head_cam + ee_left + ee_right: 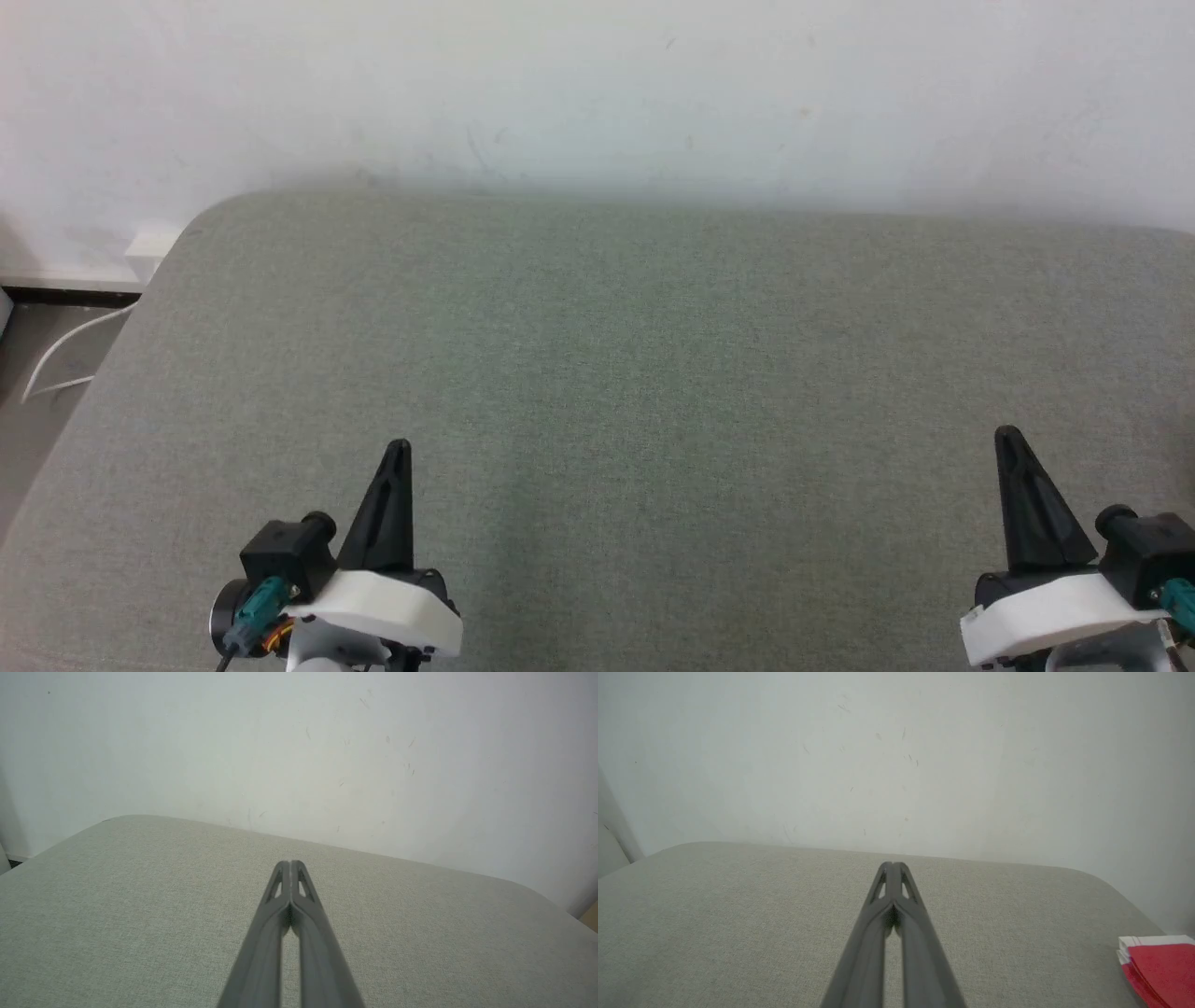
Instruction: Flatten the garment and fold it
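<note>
Folding seems done, only checking left: the bright red, white-edged fabric garment (1160, 968) lies layered at the grey woven cushion's (738, 928) right end, left gripper (399, 448) and right gripper (1007, 437) both pressed together.

A grey fabric surface (635, 355) w/ a rounded far-left corner spans most of the view, its far edge against a scuffed white wall (597, 93). L gripper (399, 448) sits at lower left and R gripper (1006, 435) at lower right, well apart, each w/ dark fingers pointing up the view and reading as one closed wedge. At far left, beside the surface, a thin white cable (65, 359) loops over the floor (23, 448), below a small white box (154, 245) at the wall's base.
</note>
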